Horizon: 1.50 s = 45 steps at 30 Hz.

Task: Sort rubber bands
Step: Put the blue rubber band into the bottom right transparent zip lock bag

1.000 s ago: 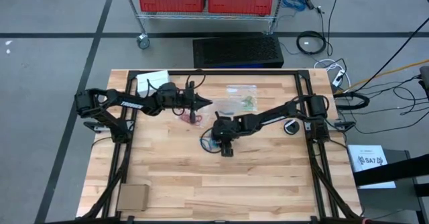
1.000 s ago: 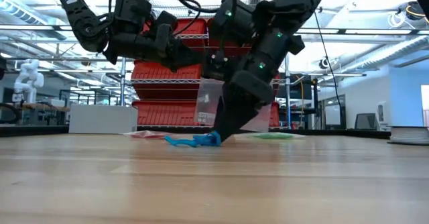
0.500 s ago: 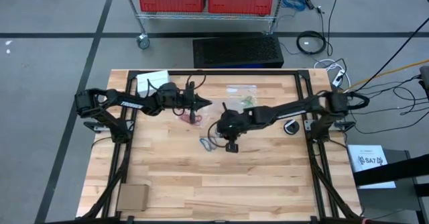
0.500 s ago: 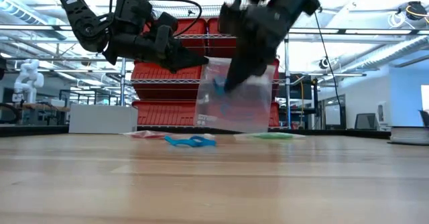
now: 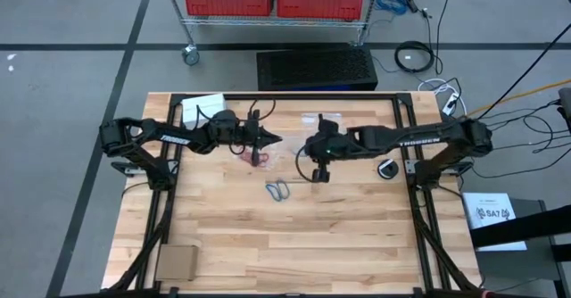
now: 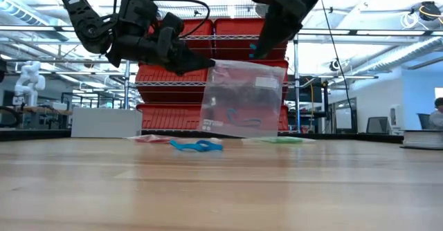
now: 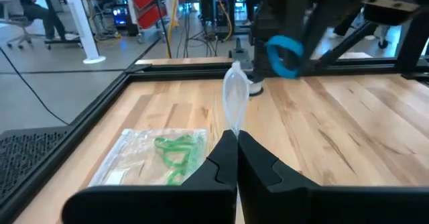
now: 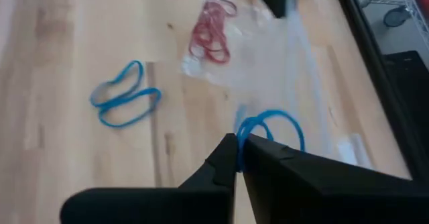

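The left gripper [image 6: 208, 63] is squeezing the top edge of a clear bag [image 6: 241, 99], fingers shut on it. The bag is hanging straight down above the table [image 5: 357, 235], long side up and down, and some blue bands are showing inside it near the bottom.

The right gripper [image 8: 239, 143] is up high beside the bag's top. Its fingers are pinched on 1 blue rubber band [image 8: 271, 127], and the loop is sticking out past the tips toward the bag.

2 more blue bands [image 8: 124, 102] are lying flat on the wood near the middle of the table, side by side, and they look long and thin. Red bands [image 8: 213, 33] are sitting in another clear bag [image 8: 201, 58] lying on the table near them. Green bands [image 7: 177, 153] are resting in a third bag [image 7: 134, 158] lying flat near the table's far edge.
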Tool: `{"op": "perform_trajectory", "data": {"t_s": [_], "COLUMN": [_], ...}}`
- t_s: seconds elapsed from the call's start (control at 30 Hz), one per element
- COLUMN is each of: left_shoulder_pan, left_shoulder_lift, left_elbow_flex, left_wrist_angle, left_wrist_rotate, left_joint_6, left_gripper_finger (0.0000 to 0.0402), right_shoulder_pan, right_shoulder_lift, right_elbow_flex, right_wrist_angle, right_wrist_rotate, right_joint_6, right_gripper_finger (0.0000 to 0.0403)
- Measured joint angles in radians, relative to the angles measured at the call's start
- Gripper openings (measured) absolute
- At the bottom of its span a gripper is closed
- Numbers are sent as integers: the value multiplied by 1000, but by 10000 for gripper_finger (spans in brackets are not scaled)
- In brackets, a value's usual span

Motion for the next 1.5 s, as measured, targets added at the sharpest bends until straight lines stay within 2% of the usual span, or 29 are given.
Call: {"op": "perform_trajectory", "data": {"t_s": [0.3, 0.77, 1.03, 1.27, 1.5], "left_shoulder_pan": [-17, -39, -43, -71, -103], "left_shoulder_lift": [0, 0, 0, 0, 0], "left_elbow_flex": [0, 7, 10, 10, 17], "left_wrist_angle": [-50, -58, -85, -81, -66], "left_wrist_rotate": [1, 2, 3, 87, 132], "left_joint_6": [81, 104, 135, 179, 186], "left_gripper_finger": [0, 0, 0, 0, 0], "right_shoulder_pan": [-54, -77, -75, -120, -136], "right_shoulder_lift": [0, 2, -5, -2, 22], "right_elbow_flex": [0, 0, 53, 68, 68], "right_wrist_angle": [-7, -26, -15, 11, 19], "right_wrist_rotate": [-3, -95, -325, -626, -796], "right_joint_6": [-67, -12, 53, 92, 116], "right_gripper_finger": [5, 4, 4, 4, 4]}}
